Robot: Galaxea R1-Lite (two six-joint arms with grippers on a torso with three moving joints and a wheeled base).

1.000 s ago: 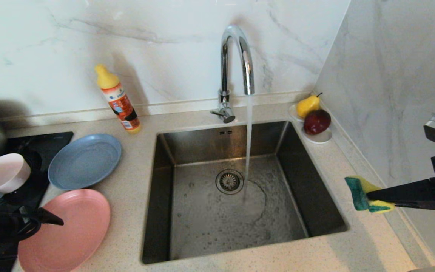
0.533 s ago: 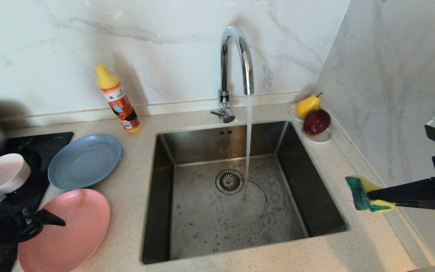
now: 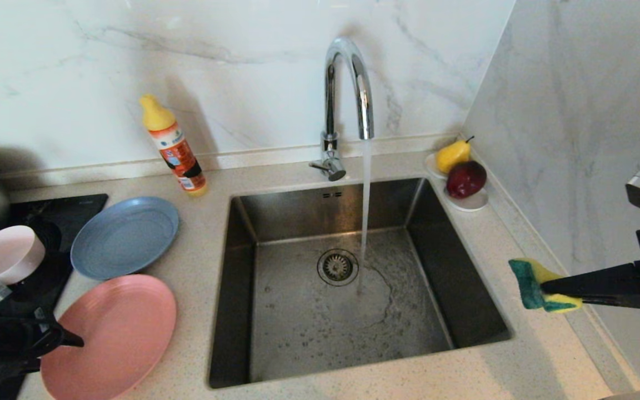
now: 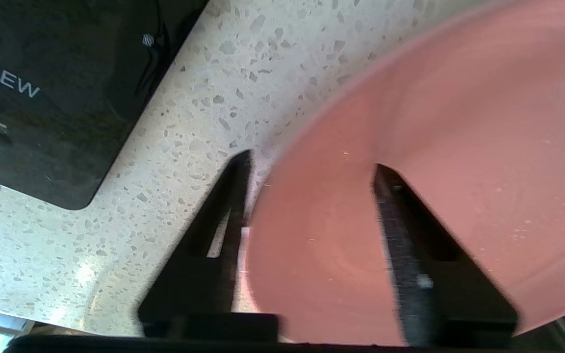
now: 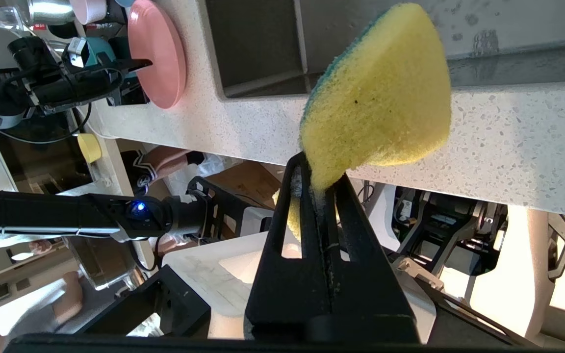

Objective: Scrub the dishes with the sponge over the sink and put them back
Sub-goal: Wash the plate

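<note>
At eight o'clock on the surface, the left end effector (image 4: pixel 312 169), half-spread, straddles the pink plate's (image 3: pixel 114 333) rim: stiff, light, probably slippery. Right end effector (image 3: pixel 542 289) pinches the soft sponge (image 3: pixel 531 283).

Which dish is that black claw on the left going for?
Left of the sink, two plates lie on the counter. It is the salmon-pink plate nearest the front edge, with the left gripper at its rim; the grey-blue plate lies behind it.

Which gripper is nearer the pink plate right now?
Left. The left gripper straddles the pink plate rim; the right gripper holds the sponge beyond the sink.
</note>
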